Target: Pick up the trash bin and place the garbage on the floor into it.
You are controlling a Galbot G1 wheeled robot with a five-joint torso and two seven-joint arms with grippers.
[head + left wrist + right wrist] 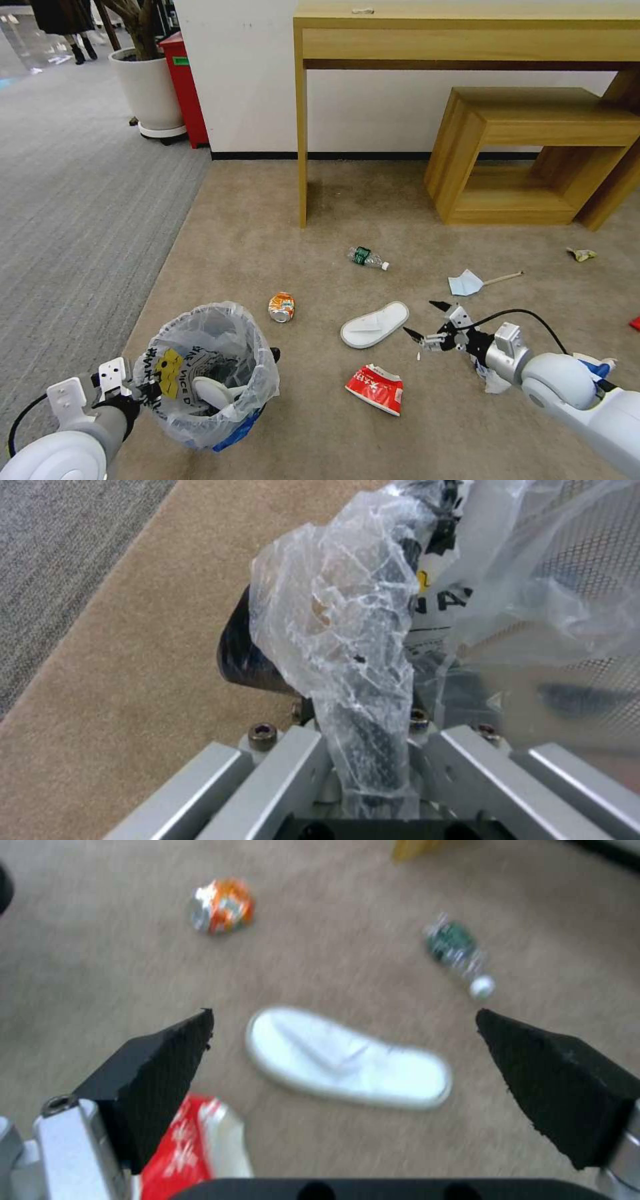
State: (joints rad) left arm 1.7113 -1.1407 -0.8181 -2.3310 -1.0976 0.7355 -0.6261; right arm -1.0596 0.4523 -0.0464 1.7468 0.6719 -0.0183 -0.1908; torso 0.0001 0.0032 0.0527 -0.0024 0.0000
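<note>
Lower left of the head frame: left end effector (pixel 137 393) pinching the rim of the trash bin (pixel 207 377), fingers pressed together on the liner bag. Left wrist view confirms it, with crinkled plastic and the black rim caught between the fingers (pixel 373 760). Whether the bin's base is off the floor (pixel 267 220) I cannot tell.

Bin contents: one white slipper (pixel 213 393) inside, toe showing right of the print on the bag. Anything beneath it is hidden by the plastic.

Progress, as judged: bin is in hand, one slipper is in, and most of the litter is still out on the beige carpet. Early to middle stage.

Remaining, left to right across the frame:
- crushed orange can (pixel 281 307), just right of the bin, above its rim in the frame
- red packet (pixel 375 389), lower centre
- second white slipper (pixel 375 325), centre, sole down
- green-label bottle (pixel 367 258), on its side, above the slipper
- blue mask (pixel 465 283) with a wooden stick (pixel 503 277) beside it, right of centre
- small crumpled wrapper (pixel 581 254), far right
- blue-and-white cup (pixel 597 368), partly behind the right arm
- sliver of red at the right edge (pixel 635 324), unidentifiable

Right end effector (pixel 427 325) spread wide, empty, well above the carpet just right of the second slipper. Right wrist view has that slipper (pixel 347 1067) lying between the open fingertips (pixel 177 1040), so it reads as the likely next pick.

Wooden desk (pixel 467 33) at the top holds nothing of the task.
</note>
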